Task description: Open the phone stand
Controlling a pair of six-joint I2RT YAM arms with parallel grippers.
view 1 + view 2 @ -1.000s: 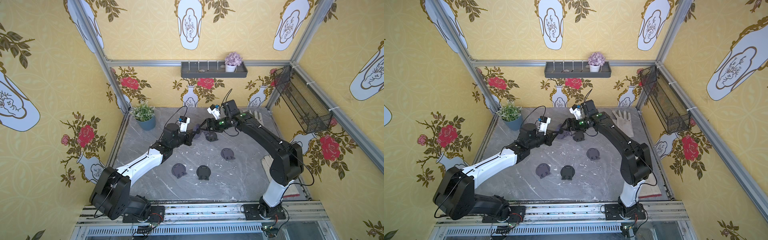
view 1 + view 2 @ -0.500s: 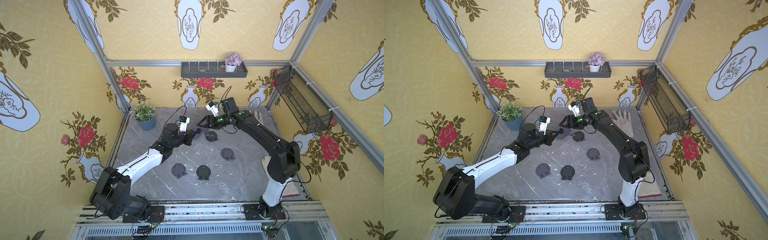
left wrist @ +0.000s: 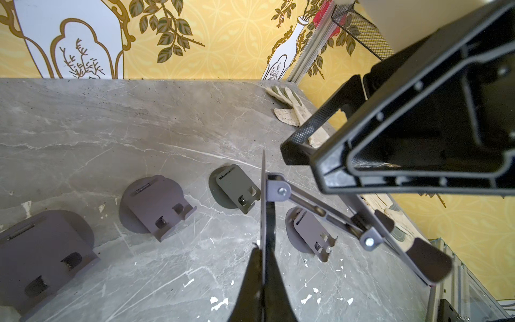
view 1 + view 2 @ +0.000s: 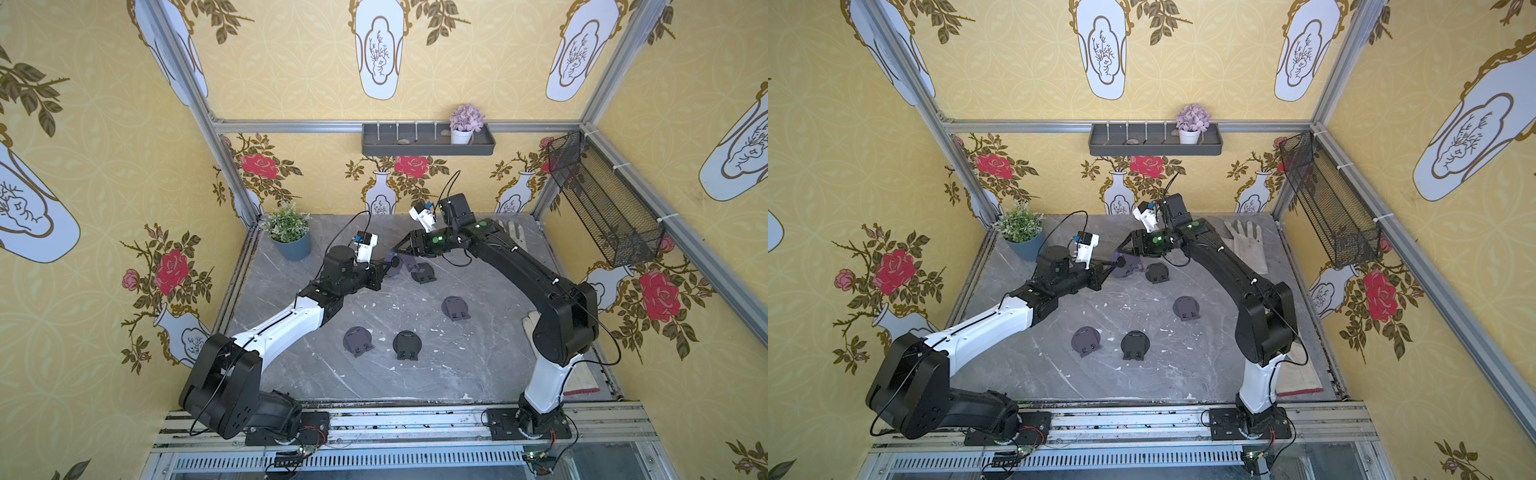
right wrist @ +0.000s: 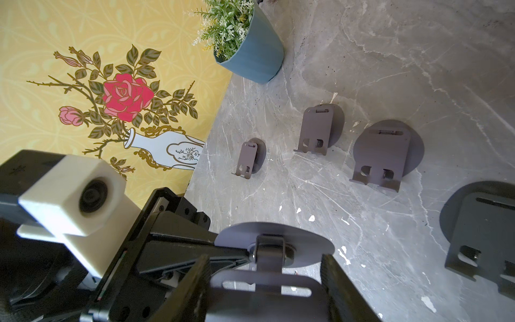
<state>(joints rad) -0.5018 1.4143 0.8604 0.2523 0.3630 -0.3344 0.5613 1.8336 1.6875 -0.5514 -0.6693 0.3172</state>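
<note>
While the left arm [image 4: 349,270] holds its jaws pressed together on the rim of the round base, the phone stand [image 4: 392,264] hangs in the air above the tabletop [image 4: 457,374]. It sits between the 2 arms, clear of the 6 folded stands [image 4: 407,344] lying below. From the left wrist the base shows edge-on, with the link and slotted plate [image 5: 264,290] angling away on 2 screw hinges. Further right, the right arm [image 4: 440,239] has its jaws part-spread on either side of that plate, close against its long edges; whether they press it I cannot tell. Thin painted sheet metal like this looks light, stiff and slippery, with tight hinges. The plate is probably best taken by its edges near the free end, for leverage.
</note>
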